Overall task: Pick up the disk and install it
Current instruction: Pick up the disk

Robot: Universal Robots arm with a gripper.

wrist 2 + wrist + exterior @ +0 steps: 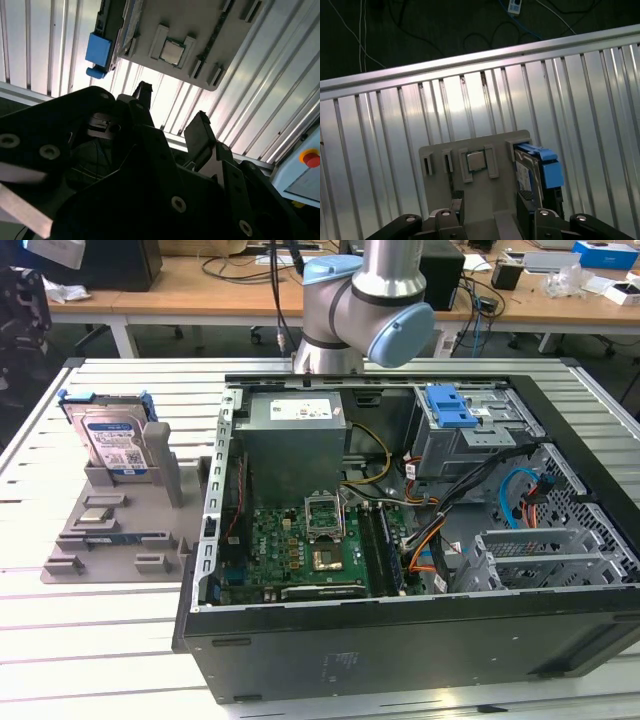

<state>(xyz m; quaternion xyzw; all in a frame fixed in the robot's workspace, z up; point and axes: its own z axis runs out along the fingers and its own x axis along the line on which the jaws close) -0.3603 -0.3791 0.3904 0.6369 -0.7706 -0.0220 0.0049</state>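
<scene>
While upright beside case (400, 645) — disk (113, 445)

Nothing printed is legible. The disk (118, 443) carries a blue-and-white label (120, 452) with barcode blocks, but the characters are too small to make out. In the first wrist view the disk (536, 167) stands near the end effector (489, 207), just beside one finger, with its label seen almost edge-on. A white sticker (305, 409) on the grey power supply (295, 435) is likewise unreadable.
</scene>
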